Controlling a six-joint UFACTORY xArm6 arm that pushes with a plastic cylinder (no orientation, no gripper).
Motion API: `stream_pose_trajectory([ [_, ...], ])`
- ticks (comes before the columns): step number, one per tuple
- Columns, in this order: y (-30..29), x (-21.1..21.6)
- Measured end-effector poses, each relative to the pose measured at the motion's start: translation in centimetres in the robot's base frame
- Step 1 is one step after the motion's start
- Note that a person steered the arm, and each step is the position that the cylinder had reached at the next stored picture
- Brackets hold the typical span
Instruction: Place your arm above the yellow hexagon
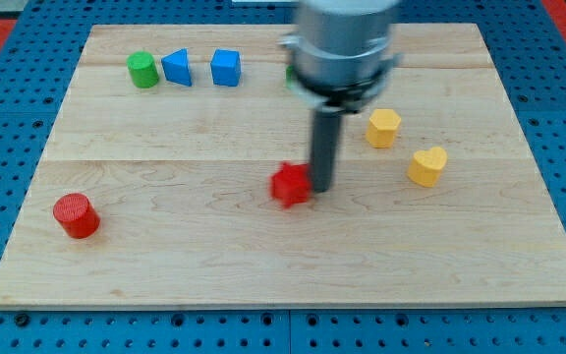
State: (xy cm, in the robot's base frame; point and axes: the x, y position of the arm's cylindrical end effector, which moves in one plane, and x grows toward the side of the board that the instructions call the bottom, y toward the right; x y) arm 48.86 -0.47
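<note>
You're looking down at a pale wood desk [165, 236] on a blue pegboard [8, 108]. Going from the view's left to right:

Red cylinder [76, 215] sits far to the view's left of my tip, a bit lower in the view, near the desk's bottom-left corner. Up by the top edge there's a row of three, all well up-left of my tip: green cylinder [142, 70], then blue triangular block [177, 67] just beside it, then blue cube [225, 67], small gaps btwn them.

Red block [290, 184], shape not clear (blurred), is right at my tip's left side; looks like touching, or as good as. My tip [320, 189] is at the lower end of the dark rod, approx. mid-desk. Arm housing above it is motion-blurred and hides part of the top edge; a sliver of smth green [290, 77] peeks out at its left side, can't tell what it is.

Yellow hexagon [382, 128] lies up and to the view's right of my tip, near but clearly apart, no contact. Yellow heart-shaped block [426, 166] is further right, slightly above tip level, near the hexagon w/ a gap btwn.

No hand on this rig, only the rod, so nothing to report as open or closed.
</note>
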Motion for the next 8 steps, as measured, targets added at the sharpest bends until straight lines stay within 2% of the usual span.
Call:
stream_pose_trajectory([
  [1, -10.0, 2.5],
  [2, -14.5, 2.9],
  [4, -0.3, -9.1],
  [5, 6.0, -13.5],
  [6, 14.5, -13.9],
  [8, 14.9, -13.7],
])
